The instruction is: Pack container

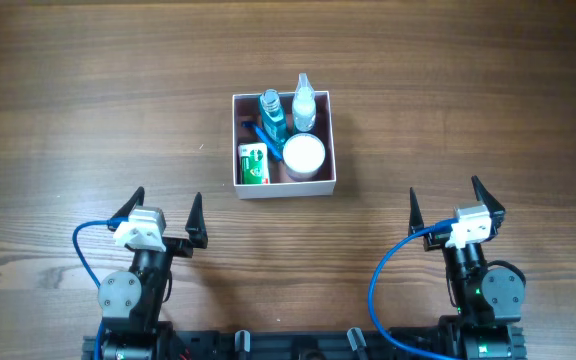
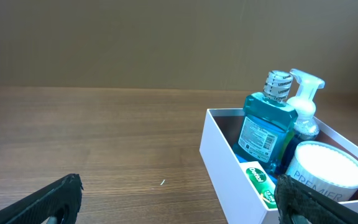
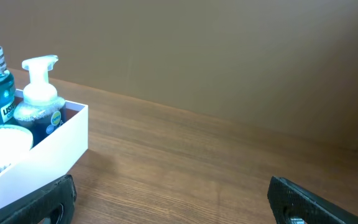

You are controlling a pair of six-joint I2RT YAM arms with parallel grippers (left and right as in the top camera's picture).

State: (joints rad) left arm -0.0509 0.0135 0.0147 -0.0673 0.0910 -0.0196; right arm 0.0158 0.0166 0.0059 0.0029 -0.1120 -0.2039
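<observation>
— Where was the container (image 1: pixel 286 188)?
— Near the middle of the table (image 1: pixel 88 90). A blue bottle (image 1: pixel 271 112) and a pump bottle (image 1: pixel 304 103) stood along its 12 o'clock wall, a white-lidded jar (image 1: pixel 304 153) at 5 o'clock and a green pack (image 1: pixel 254 164) at 7 o'clock.
— And the tools?
— The left tool (image 1: pixel 165 212) sat at 8 o'clock from the container and the right tool (image 1: pixel 446 202) at 4 o'clock. Both were well apart from it, jaws spread wide, holding nothing.

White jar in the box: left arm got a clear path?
Probably yes. The white jar sits top-exposed in the container, near-right corner; only bare table, the container's wall and the green pack lie between it and the open left gripper.
</observation>
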